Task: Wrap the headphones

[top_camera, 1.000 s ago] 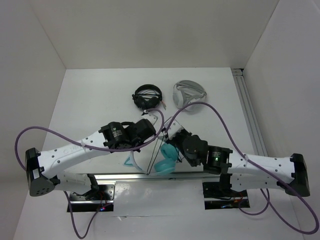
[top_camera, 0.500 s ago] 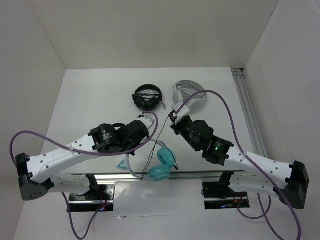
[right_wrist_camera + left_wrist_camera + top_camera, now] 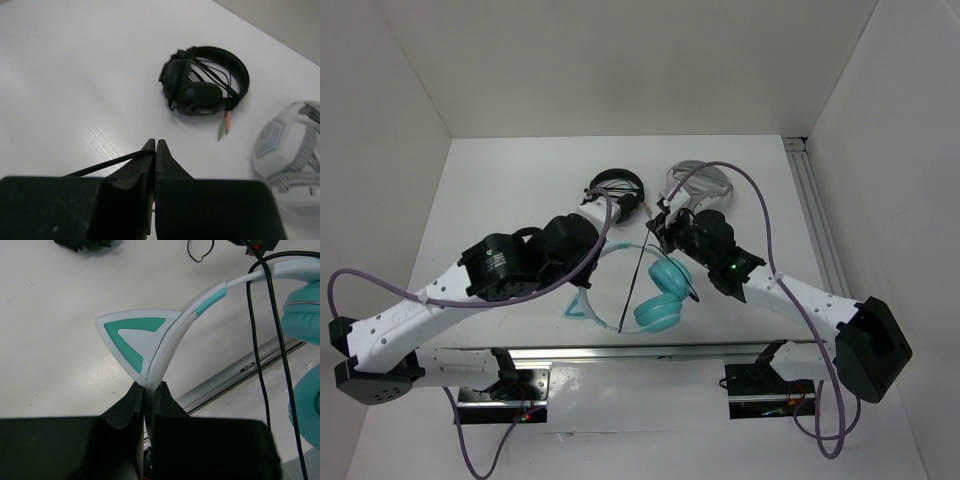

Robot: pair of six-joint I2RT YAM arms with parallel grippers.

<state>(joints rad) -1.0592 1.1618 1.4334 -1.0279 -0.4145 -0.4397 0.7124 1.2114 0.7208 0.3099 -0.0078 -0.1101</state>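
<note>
From above, the headphones [image 3: 665, 278] sit near the table's [image 3: 500, 180] middle. The cable [image 3: 632, 290] is strung across them, and my left arm hides its grip.

Left wrist: my left gripper [image 3: 147, 389] pinches the headband [image 3: 210, 297] below a cat ear [image 3: 132, 337]. It is a thin hold and could twist loose.

Right wrist: my right gripper [image 3: 155, 145] is pressed together on the cable, which may slip through. The plug end is out of sight.

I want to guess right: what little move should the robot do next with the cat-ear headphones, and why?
Probably the right end effector swings the thin black cable it pinches around the pale blue headband of the teal cat-ear headphones, since the left end effector clamps that headband.
</note>
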